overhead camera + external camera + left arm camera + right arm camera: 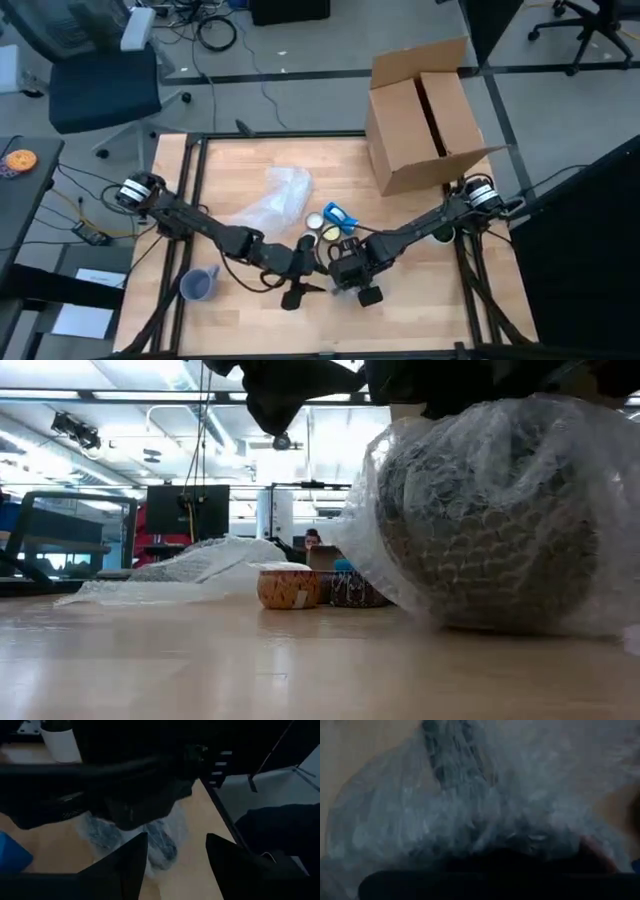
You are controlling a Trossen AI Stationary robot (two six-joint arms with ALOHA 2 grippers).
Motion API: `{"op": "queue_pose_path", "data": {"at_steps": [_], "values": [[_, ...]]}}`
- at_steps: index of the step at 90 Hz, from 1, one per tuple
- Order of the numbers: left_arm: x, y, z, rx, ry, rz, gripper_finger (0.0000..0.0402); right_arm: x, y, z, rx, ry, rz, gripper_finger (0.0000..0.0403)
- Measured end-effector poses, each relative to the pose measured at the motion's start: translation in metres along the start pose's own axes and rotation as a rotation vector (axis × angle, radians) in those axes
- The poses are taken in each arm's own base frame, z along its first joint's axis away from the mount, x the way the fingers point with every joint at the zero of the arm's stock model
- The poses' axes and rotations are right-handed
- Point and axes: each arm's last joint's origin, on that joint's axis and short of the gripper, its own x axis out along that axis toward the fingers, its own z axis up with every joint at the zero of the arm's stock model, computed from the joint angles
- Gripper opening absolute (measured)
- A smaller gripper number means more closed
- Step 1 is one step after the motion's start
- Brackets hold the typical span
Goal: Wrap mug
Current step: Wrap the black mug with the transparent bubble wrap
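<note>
Wrapped mug (500, 530) seemingly under right claw (345, 275)

The mug (480, 530) is hidden under bubble wrap (560, 450) – only a dark shape shows through. The right gripper (345, 272) covers it from above, its fingers out of sight – the wrapped bundle runs off the low view's right edge

No readable text, label, brand, number or sign on any object in any view.
</note>
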Motion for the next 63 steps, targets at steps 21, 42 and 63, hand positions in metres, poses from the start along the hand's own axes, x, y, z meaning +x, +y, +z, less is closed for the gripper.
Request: {"op": "queue_pose_path", "data": {"at_steps": [21, 42, 63], "values": [[0.0, 0.001, -0.002, 0.002, 0.023, 0.007, 0.0188, -0.025, 0.001, 0.01, 0.003, 0.033, -0.022, 0.0], [0.0, 0.001, -0.004, 0.004, 0.043, 0.018, 0.0188, -0.068, 0.003, 0.018, -0.004, 0.071, -0.029, 0.0], [0.0, 0.001, -0.005, 0.005, 0.047, 0.02, 0.0188, -0.077, 0.004, 0.023, 0.001, 0.024, -0.021, 0.0]]}}
